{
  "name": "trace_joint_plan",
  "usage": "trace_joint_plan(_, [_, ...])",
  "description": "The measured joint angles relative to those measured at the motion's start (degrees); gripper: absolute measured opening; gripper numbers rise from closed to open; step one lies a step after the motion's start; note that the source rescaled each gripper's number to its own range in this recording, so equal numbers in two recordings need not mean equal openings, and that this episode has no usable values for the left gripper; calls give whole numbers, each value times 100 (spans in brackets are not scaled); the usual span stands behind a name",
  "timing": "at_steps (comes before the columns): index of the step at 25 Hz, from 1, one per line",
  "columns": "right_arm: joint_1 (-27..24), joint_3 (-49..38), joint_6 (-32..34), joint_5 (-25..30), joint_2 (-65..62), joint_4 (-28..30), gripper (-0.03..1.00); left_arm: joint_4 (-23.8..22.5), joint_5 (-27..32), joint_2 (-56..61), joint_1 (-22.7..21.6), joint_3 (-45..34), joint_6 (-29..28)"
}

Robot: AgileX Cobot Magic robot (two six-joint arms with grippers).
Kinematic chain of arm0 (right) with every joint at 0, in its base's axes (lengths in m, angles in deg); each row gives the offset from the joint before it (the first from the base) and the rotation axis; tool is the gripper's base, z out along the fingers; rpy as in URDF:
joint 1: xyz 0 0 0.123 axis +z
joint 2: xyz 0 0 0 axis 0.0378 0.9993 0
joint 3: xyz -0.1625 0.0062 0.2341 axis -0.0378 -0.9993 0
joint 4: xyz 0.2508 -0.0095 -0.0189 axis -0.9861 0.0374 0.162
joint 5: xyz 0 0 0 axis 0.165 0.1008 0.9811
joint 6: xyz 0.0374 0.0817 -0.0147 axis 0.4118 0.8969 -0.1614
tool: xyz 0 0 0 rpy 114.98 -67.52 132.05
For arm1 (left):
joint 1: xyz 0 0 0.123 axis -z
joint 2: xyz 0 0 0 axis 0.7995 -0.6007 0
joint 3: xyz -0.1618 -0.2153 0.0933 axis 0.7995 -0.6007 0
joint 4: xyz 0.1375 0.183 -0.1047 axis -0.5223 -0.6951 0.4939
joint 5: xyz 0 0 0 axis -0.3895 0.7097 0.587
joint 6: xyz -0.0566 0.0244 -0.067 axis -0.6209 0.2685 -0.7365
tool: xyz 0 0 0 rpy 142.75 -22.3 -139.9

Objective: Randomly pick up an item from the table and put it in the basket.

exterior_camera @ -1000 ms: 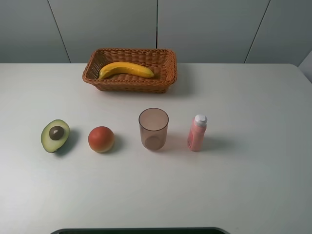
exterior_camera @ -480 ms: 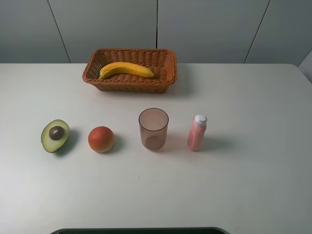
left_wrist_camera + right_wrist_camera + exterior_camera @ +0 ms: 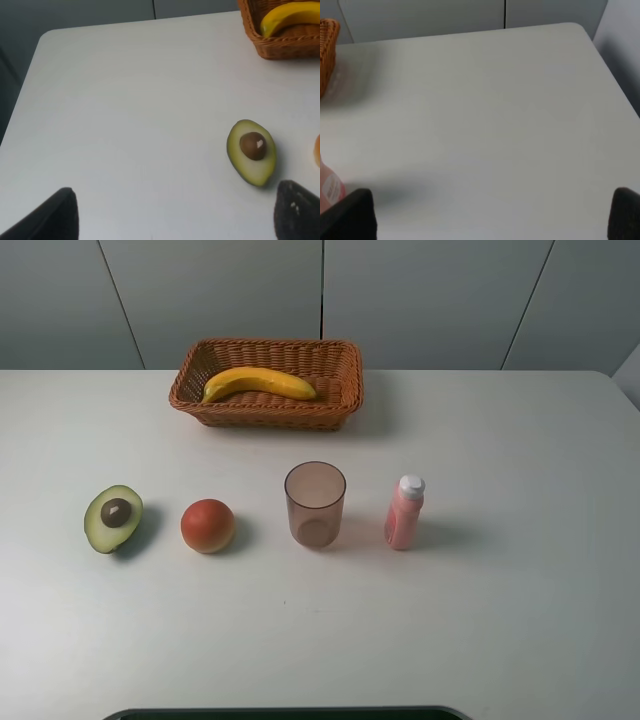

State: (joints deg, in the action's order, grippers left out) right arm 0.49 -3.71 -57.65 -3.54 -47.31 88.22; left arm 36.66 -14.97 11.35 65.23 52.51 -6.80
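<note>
The yellow banana [image 3: 258, 383] lies inside the orange-brown wicker basket [image 3: 340, 405] at the back of the white table [image 3: 500, 620]. Neither arm shows in the exterior high view. In the left wrist view my left gripper [image 3: 175, 220] is open and empty, its dark fingertips [image 3: 50, 217] wide apart above the table's left part; the basket [image 3: 285, 47] and banana [image 3: 287, 17] show far off. My right gripper [image 3: 487, 220] is open and empty, with its fingertips [image 3: 625, 215] wide apart above the table's right part. A corner of the basket [image 3: 327, 50] shows there.
A halved avocado [image 3: 113, 517], a round orange-red fruit [image 3: 208, 525], a translucent brownish cup [image 3: 315, 503] and a pink bottle with white cap [image 3: 405, 512] stand in a row across the table's middle. The avocado [image 3: 251, 158] lies near my left gripper.
</note>
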Motion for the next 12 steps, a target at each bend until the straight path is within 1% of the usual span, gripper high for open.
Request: trace_joint_plan(12, [43, 0, 21, -11, -21, -85, 100, 0, 0, 0, 0, 0, 0])
